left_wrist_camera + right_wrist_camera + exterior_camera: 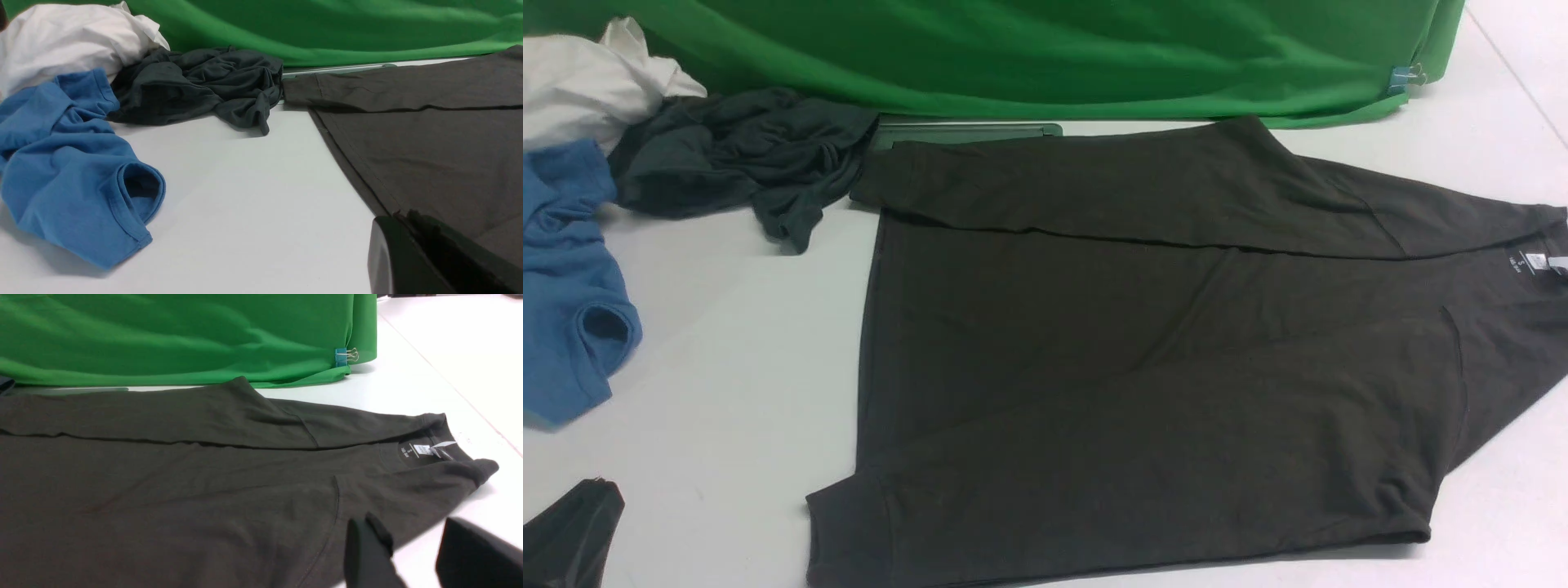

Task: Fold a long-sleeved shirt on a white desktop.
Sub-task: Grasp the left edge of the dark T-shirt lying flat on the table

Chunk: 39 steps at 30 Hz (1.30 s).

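The long-sleeved shirt [1160, 376] is dark brown-black and lies flat on the white desktop [735, 351], neck to the right, both sleeves laid along its body. Its small neck label [423, 449] shows near the collar. My left gripper [600, 494] is shut and empty at the near left corner, apart from the shirt; in the left wrist view the left gripper [398, 216] shows against the hem. My right gripper [408, 528] is open high above the shirt's near shoulder edge, with bare table between its fingers [367, 539]. It is out of the front view.
A blue shirt [564, 286], a crumpled dark grey-teal garment [743, 155] and a white cloth [580, 82] are piled at the far left. The green backdrop [1054, 57] hangs along the back, held by a blue clip [1403, 77]. A grey hatch [972, 131] peeks out behind the shirt.
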{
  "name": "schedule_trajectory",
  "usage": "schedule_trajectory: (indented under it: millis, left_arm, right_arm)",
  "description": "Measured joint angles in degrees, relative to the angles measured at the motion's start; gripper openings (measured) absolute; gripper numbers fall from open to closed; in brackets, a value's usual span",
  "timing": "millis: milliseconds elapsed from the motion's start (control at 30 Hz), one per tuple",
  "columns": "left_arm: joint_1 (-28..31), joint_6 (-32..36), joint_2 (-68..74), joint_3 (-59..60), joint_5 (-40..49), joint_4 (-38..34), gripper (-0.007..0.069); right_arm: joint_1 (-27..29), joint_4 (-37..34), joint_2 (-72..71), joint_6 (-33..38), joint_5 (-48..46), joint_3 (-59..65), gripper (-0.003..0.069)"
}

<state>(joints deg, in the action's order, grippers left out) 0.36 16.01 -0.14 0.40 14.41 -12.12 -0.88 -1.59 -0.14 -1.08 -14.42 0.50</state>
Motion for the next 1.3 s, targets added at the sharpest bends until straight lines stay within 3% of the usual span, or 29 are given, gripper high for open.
schedule_trajectory:
  millis: [1000,1067,1200,1300]
  left_arm:
    - [0.0,0.0,0.0,0.0,-0.8,0.0,0.002]
    - [0.0,-0.8,0.0,0.0,-3.4,-2.2,0.002]
    - [0.0,-8.4,0.0,0.0,-12.6,-20.1,0.002]
    - [0.0,-10.3,0.0,0.0,-17.0,-25.3,0.002]
  right_arm:
    - [0.0,0.0,0.0,0.0,0.0,0.0,0.024]
    - [0.0,0.0,0.0,0.0,0.0,0.0,0.024]
    - [0.0,0.0,0.0,0.0,0.0,0.0,0.024]
    - [0.0,0.0,0.0,0.0,0.0,0.0,0.024]
